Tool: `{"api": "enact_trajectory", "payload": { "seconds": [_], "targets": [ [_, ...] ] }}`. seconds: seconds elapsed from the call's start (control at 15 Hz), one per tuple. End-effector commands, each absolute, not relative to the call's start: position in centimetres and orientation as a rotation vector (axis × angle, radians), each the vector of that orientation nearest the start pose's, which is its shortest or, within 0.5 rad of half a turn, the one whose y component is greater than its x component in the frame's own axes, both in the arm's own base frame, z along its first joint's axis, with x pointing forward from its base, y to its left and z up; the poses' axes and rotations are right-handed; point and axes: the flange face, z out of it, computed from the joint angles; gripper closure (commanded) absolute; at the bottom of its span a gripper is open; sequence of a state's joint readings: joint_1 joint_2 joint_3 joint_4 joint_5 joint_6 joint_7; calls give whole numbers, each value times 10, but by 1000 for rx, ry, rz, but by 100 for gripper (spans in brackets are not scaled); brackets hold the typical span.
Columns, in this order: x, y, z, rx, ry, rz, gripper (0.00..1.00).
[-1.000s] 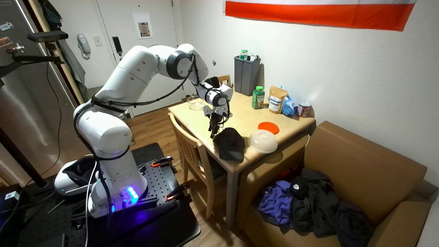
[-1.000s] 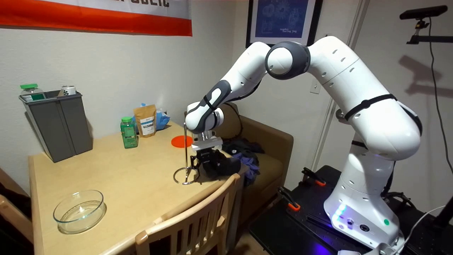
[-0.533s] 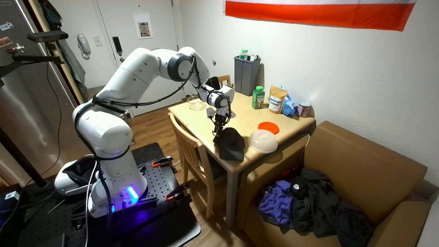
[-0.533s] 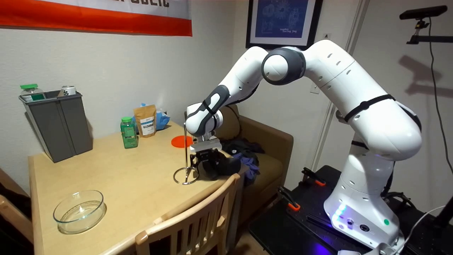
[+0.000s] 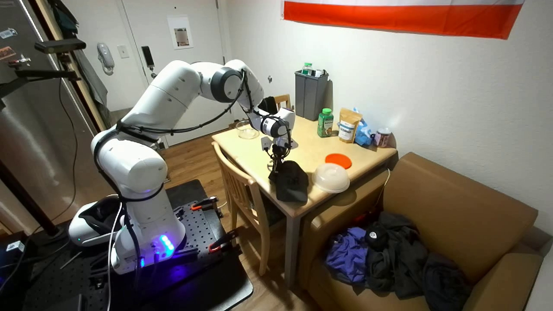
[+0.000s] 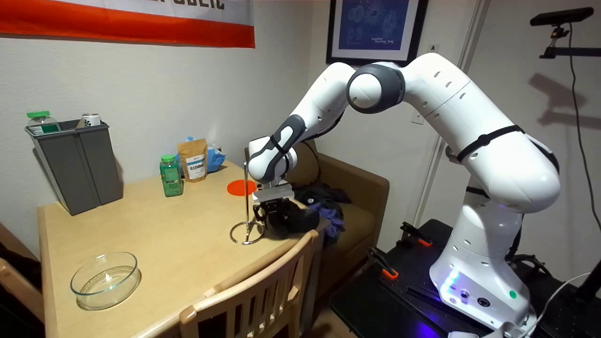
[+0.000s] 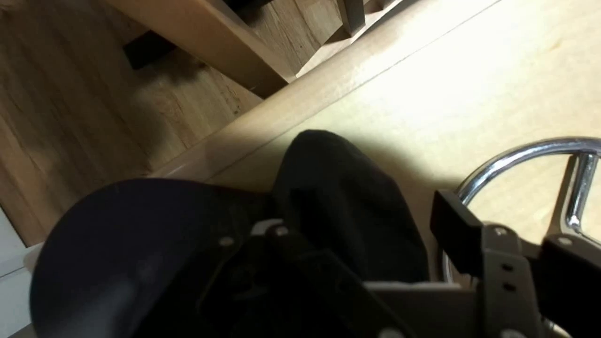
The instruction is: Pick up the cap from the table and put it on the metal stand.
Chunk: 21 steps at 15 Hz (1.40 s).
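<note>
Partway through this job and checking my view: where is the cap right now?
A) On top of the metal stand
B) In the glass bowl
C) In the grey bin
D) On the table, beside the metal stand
D: in both exterior views the cap lies on the table near a corner, with the metal stand upright beside it.

Both exterior views overlook the table (image 6: 188, 216) from opposite ends, the wrist view from close above.

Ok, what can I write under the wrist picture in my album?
Open gripper at the cap, the shiny ring of the stand close by.
</note>
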State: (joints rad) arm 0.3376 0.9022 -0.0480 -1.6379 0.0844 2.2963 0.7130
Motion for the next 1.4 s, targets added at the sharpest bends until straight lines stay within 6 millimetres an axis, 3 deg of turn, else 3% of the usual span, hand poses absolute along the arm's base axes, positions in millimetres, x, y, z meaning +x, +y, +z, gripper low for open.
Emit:
{"api": "enact_trajectory", "payload": {
  "seconds": [0.0,0.4,0.6,0.73,1.33],
  "targets": [
    [610,181,69,-3145,798,322,57],
    [606,168,74,-3123,828,278,100],
    [601,161,87,-3086,851,213,100],
    [589,158,107,-3031,853,158,99],
    [507,157,229,-2935,830,-110,99]
  ]
}}
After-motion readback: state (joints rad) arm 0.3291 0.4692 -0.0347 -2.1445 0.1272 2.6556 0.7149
